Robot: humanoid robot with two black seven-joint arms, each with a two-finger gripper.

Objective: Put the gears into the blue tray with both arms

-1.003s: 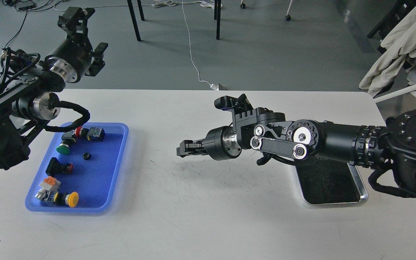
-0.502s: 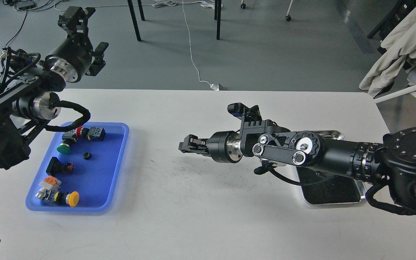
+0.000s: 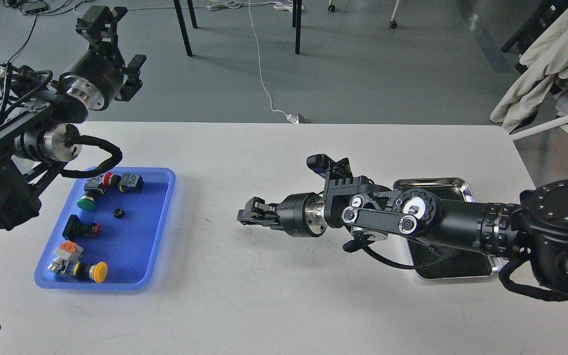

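The blue tray (image 3: 158,217) lies on the left of the white table. One small black gear (image 3: 118,213) rests on its floor near the middle. My right arm reaches leftward over the middle of the table. Its gripper (image 3: 246,216) points toward the tray from well to its right. The fingers look dark and close together, and I cannot make out anything between them. My left gripper (image 3: 98,17) is raised high beyond the table's far left edge, above and behind the tray, seen from the side.
Several push-button switches with red (image 3: 108,178), green (image 3: 85,203) and yellow (image 3: 99,271) caps lie in the blue tray. A shiny steel tray (image 3: 449,184) with a dark inside sits at the right, partly under my right arm. Chair legs and cables are on the floor beyond.
My right arm has lowered toward the table and its gripper has dipped slightly left, uncovering more of the steel tray. My left gripper has barely moved.
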